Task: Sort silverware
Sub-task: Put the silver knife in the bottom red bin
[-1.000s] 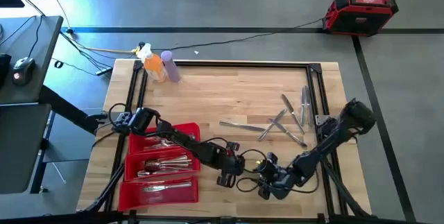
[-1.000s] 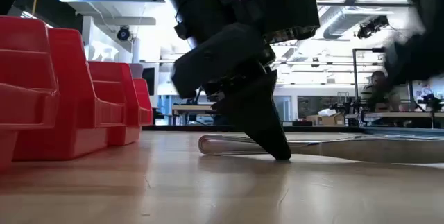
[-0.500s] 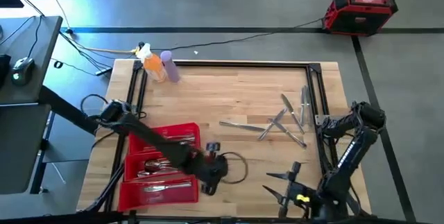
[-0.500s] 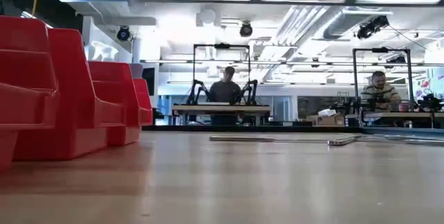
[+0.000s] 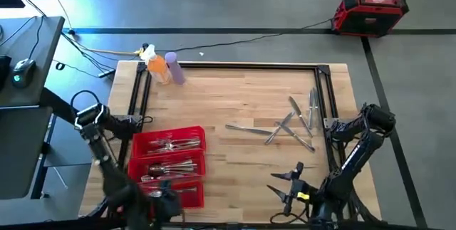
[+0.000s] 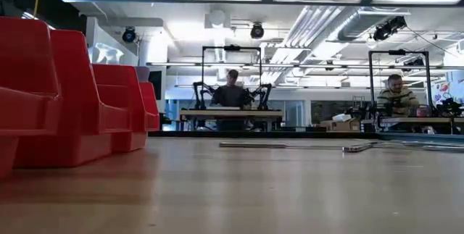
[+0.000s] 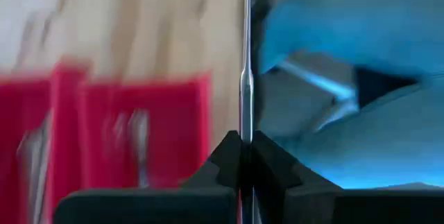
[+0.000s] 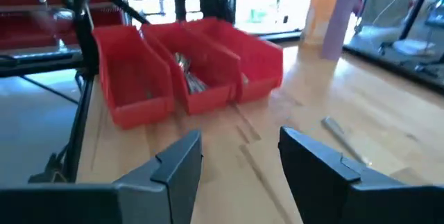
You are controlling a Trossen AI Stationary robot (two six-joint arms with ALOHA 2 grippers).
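Note:
A red tray [image 5: 168,166] with three bins stands at the table's near left, with silverware [image 5: 171,166] in its bins. More silverware [image 5: 288,124] lies loose on the wood at the right. My left gripper [image 5: 165,196] is over the tray's near end, shut on one slim silver piece [image 7: 245,78]; I cannot tell which kind it is. My right gripper [image 5: 288,184] stands open near the table's front edge, right of the middle, with nothing between its fingers [image 8: 173,165]. My left gripper pinches the slim silver piece [image 7: 245,128] between its two fingertips. The piece shows edge-on and runs straight out ahead of the fingers, along them. It is carried clear of the table, beside the red tray [image 7: 139,113].
An orange bottle [image 5: 157,66] and a purple bottle [image 5: 175,68] stand at the table's far left corner. A black frame [image 5: 235,64] runs round the table's edge. People sit at benches [image 6: 232,96] in the room beyond. Bare wood lies between the tray and the loose pieces.
The two grippers were close together at the table's near middle, one pressing down on a piece of silverware. My left gripper has since lifted and swung toward the table's left, to the red tray's near end, carrying the silver piece. My right gripper has drawn back toward the near right.

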